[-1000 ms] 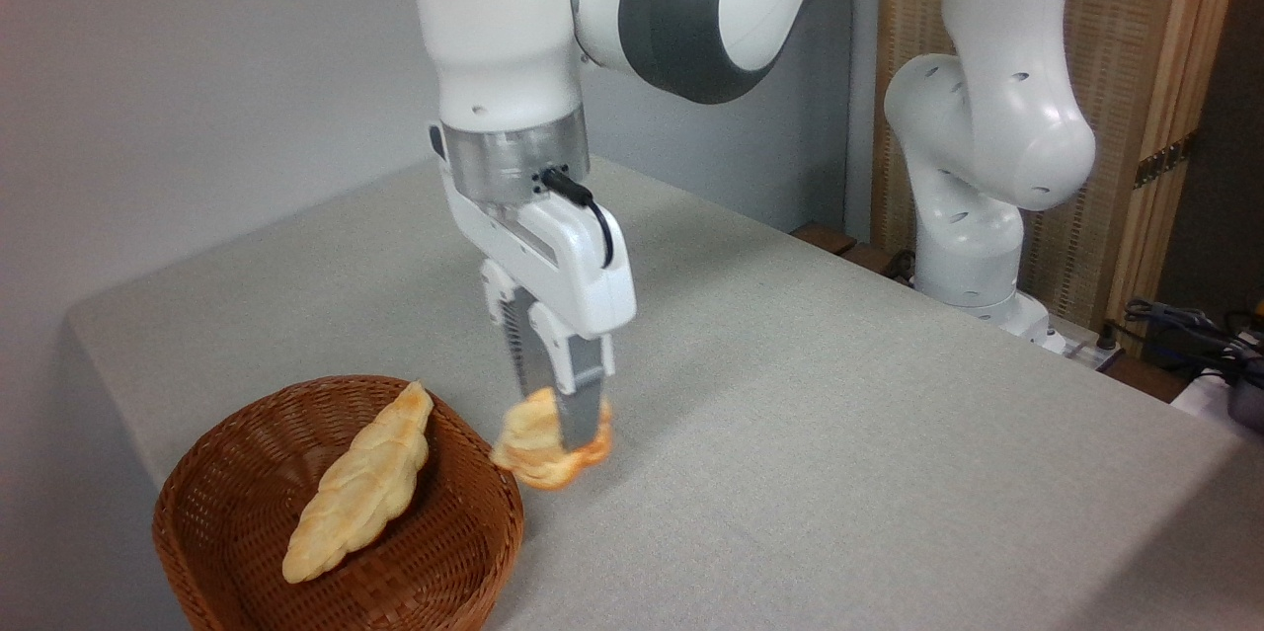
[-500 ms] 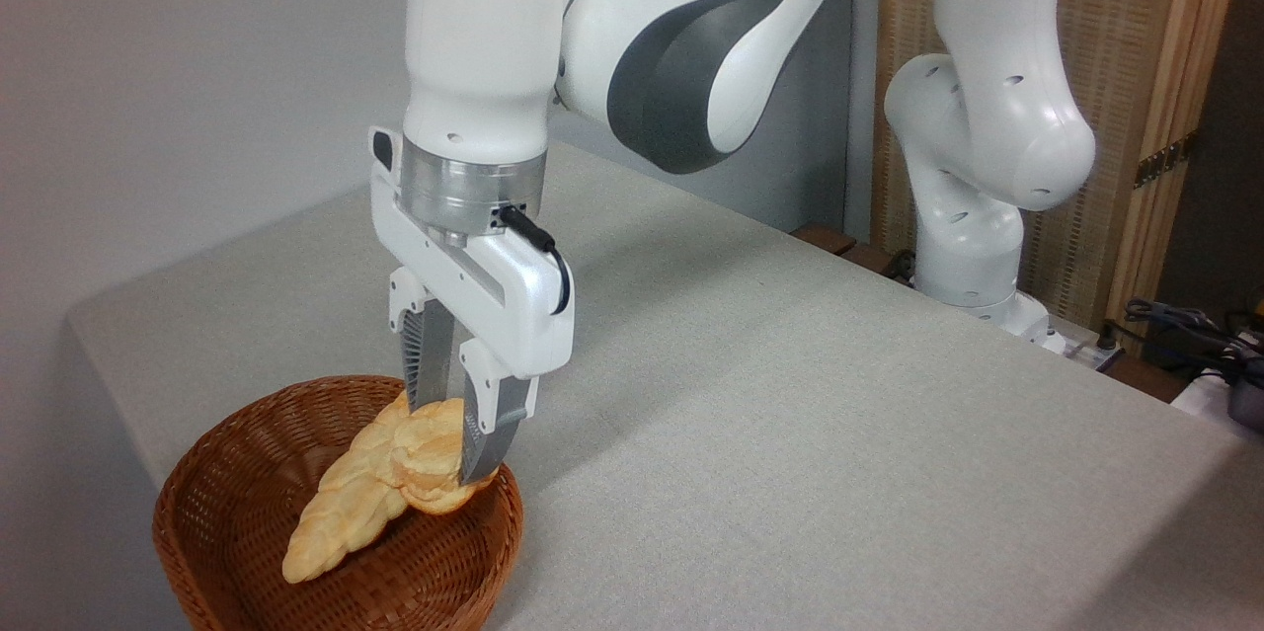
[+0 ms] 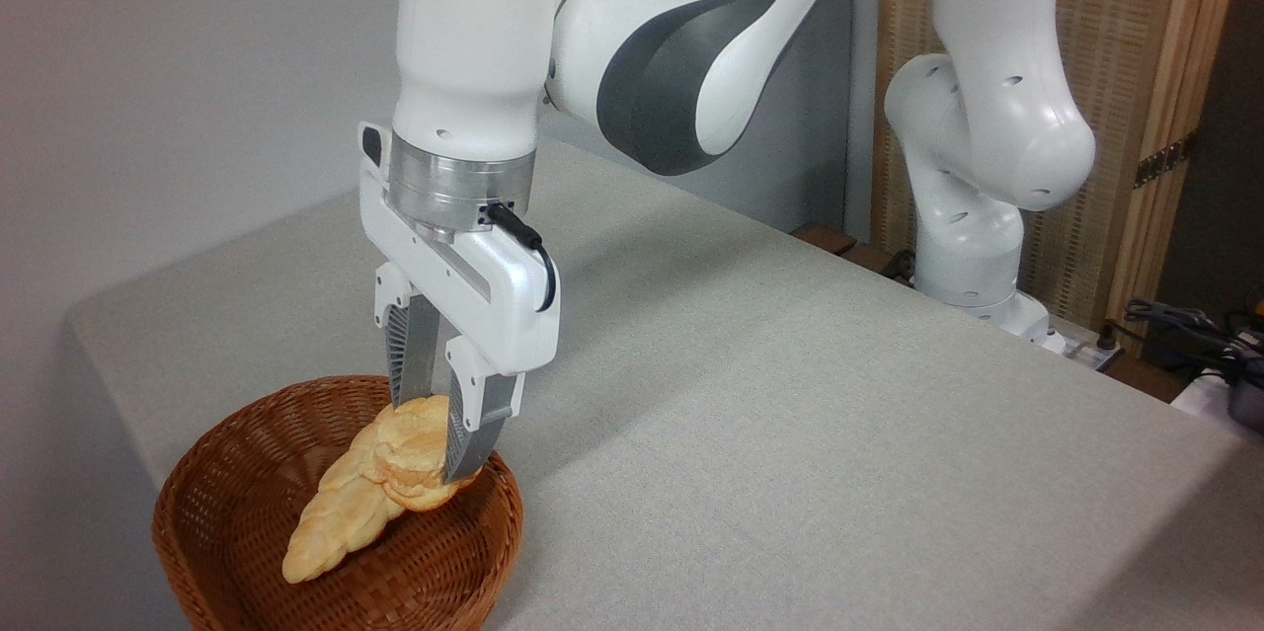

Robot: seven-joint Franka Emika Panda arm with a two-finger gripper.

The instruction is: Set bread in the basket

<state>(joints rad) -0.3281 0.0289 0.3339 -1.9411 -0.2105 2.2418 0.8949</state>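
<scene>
A small golden-orange bread [image 3: 415, 458] sits between the fingers of my gripper [image 3: 436, 438], which is opening. It is in the right part of the round reddish-brown wicker basket [image 3: 217, 522], partly in front of the upper end of the long loaf there. I cannot tell whether the bread touches that loaf. The front finger [image 3: 464, 433] covers the bread's right side.
A long pale braided loaf [image 3: 331, 522] lies diagonally inside the basket. The basket sits at the front left corner of the grey table [image 3: 790, 414], close to its edges. The arm's white base [image 3: 973, 216] stands at the far right, with cables beyond it.
The gripper carried the bread leftward from beside the basket's right rim to over the basket's inside. In the last half second it shifted only slightly further left.
</scene>
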